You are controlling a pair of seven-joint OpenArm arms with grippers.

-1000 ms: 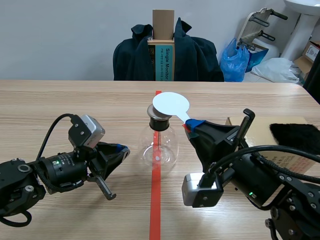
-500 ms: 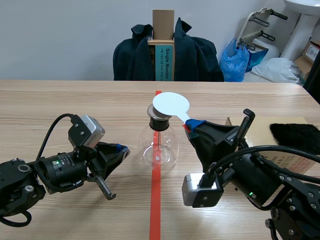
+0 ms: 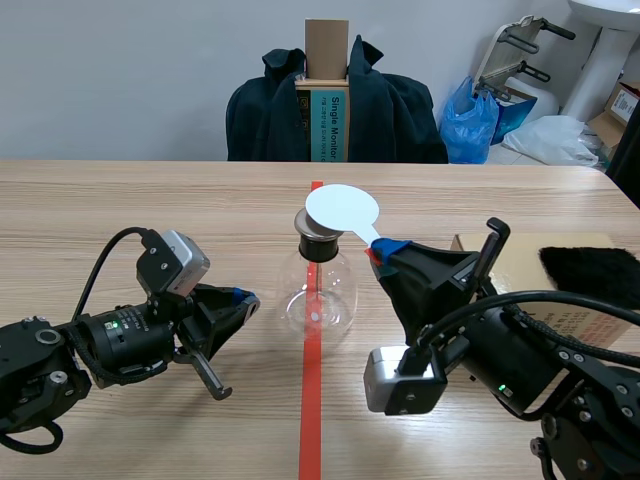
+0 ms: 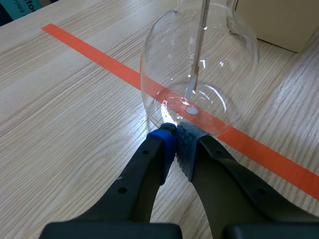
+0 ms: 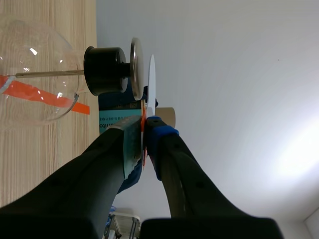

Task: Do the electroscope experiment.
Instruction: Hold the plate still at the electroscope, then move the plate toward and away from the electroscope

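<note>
Lying just ahead of the empty, closed left gripper [image 4: 175, 137], the glass flask [image 4: 219, 55] could be toppled by a nudge. The white disc [image 5: 151, 74], pinched by the right gripper [image 5: 143, 125], is held ahead of it close to the cap [image 5: 135, 59], which might be struck.

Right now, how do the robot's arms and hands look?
The left arm and right arm are black, with looping black cables and a silver-grey camera box. The left hand and right hand have two thick black fingers, one blue pad, one grey dotted pad.
</note>
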